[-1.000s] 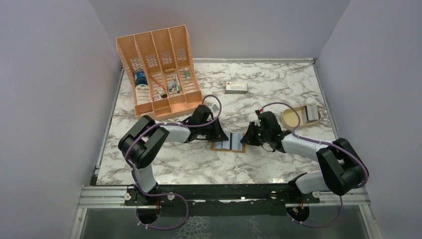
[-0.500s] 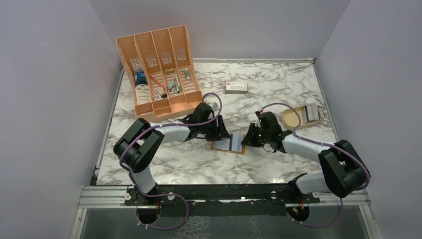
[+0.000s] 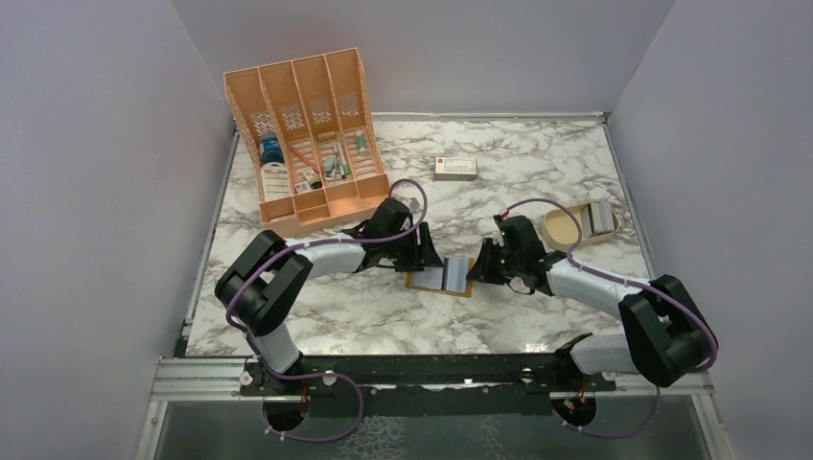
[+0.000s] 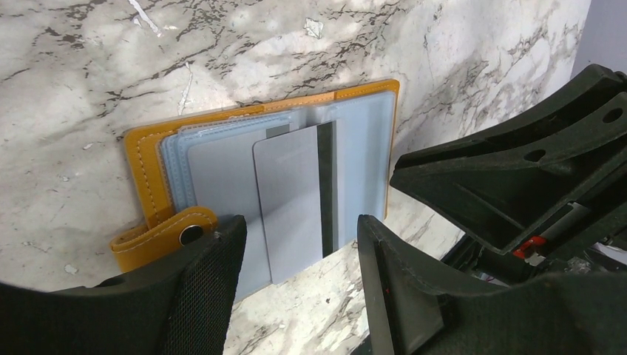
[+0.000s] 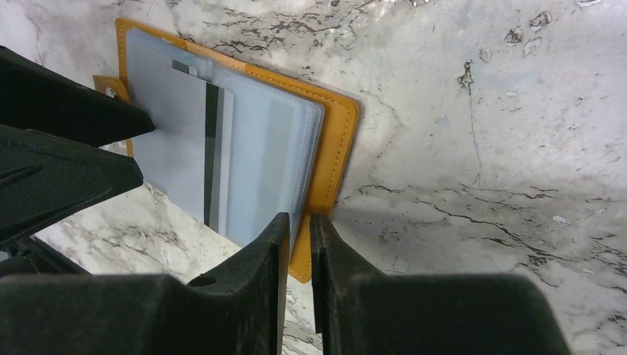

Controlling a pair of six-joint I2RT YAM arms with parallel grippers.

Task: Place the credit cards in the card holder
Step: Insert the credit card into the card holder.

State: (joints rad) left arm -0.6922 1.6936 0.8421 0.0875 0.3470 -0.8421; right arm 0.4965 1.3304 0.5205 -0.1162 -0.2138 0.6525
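Observation:
The mustard-orange card holder [image 3: 440, 279] lies open on the marble between my two grippers, grey-blue sleeves up. In the left wrist view a grey card [image 4: 292, 200] with a dark stripe sits partly in a sleeve, its near end sticking out past the card holder [image 4: 144, 170]. My left gripper [image 4: 301, 225] stands open astride that end, fingers off the card. My right gripper [image 5: 299, 218] is shut on the right cover edge of the card holder [image 5: 336, 148]; the card [image 5: 181, 140] shows there too. More grey cards [image 3: 599, 218] stand in a tan dish.
The tan oval dish [image 3: 561, 228] sits at the right edge of the table. A white box with a red mark [image 3: 454, 168] lies at the back centre. A large orange desk organiser [image 3: 305, 134] with small items stands at the back left, just behind my left arm.
My left gripper has opened and let go of the card, which stays in the sleeve. The right gripper keeps its hold on the cover and has shifted slightly.

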